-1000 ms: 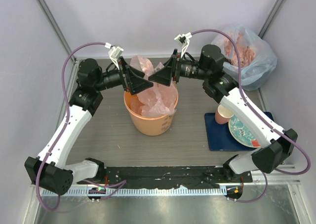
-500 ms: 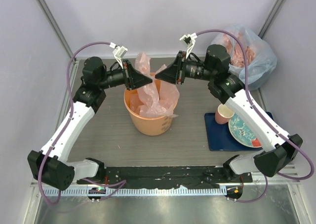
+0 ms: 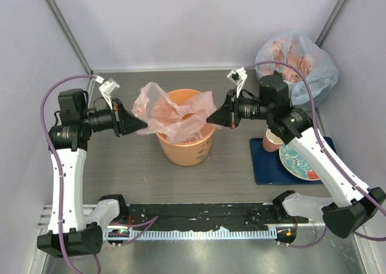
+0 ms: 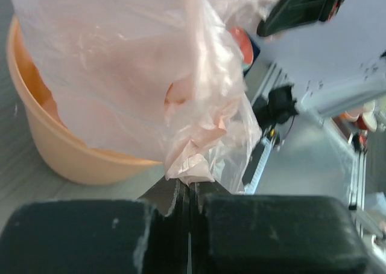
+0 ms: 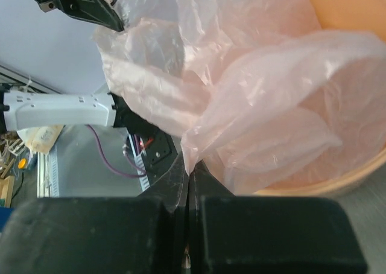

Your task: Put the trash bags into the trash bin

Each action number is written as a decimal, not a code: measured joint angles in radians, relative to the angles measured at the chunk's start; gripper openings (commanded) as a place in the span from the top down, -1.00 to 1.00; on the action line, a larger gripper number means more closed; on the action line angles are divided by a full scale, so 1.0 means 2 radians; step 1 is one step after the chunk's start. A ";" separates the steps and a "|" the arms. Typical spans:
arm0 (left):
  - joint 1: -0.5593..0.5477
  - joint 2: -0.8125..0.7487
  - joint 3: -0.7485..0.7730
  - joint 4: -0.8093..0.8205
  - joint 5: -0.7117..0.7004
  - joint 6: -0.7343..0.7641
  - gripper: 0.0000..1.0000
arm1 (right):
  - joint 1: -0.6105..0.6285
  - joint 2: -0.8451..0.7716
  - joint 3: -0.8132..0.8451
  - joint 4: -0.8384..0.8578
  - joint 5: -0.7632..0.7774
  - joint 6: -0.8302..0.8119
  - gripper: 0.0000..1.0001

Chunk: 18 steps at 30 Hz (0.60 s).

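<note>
The trash bag (image 3: 175,112), thin crinkly pale-pink plastic, is stretched across the mouth of the orange trash bin (image 3: 184,154) at mid-table. My left gripper (image 3: 143,124) is shut on the bag's left edge, just left of the bin. My right gripper (image 3: 212,114) is shut on the bag's right edge, at the bin's right rim. In the left wrist view the bag (image 4: 151,75) bunches into the closed left gripper (image 4: 188,183), with the bin (image 4: 60,150) below it. In the right wrist view the film (image 5: 253,105) runs into the closed right gripper (image 5: 188,170), with the bin's rim (image 5: 347,178) at the right.
A bluish-clear sack (image 3: 300,63) stuffed with pink plastic sits at the back right corner. A pink cup (image 3: 272,140) and a patterned plate (image 3: 295,159) rest on a blue mat (image 3: 265,168) to the right. A black rail (image 3: 199,213) runs along the near edge.
Both grippers have shut on the bag's edges and pulled apart, the left arm swinging far left and the right arm to the right. The bag now spreads over the bin.
</note>
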 measured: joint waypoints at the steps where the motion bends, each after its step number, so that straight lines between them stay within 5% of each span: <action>1: 0.002 0.003 0.005 -0.049 0.003 0.045 1.00 | 0.000 -0.006 -0.007 -0.009 0.001 -0.007 0.99; 7: 0.002 0.003 -0.016 -0.218 -0.022 0.264 1.00 | -0.006 -0.032 -0.035 -0.061 0.008 -0.033 0.99; 18: 0.001 0.006 -0.109 -0.250 -0.124 0.360 0.85 | -0.046 -0.041 -0.045 -0.077 -0.003 -0.032 0.99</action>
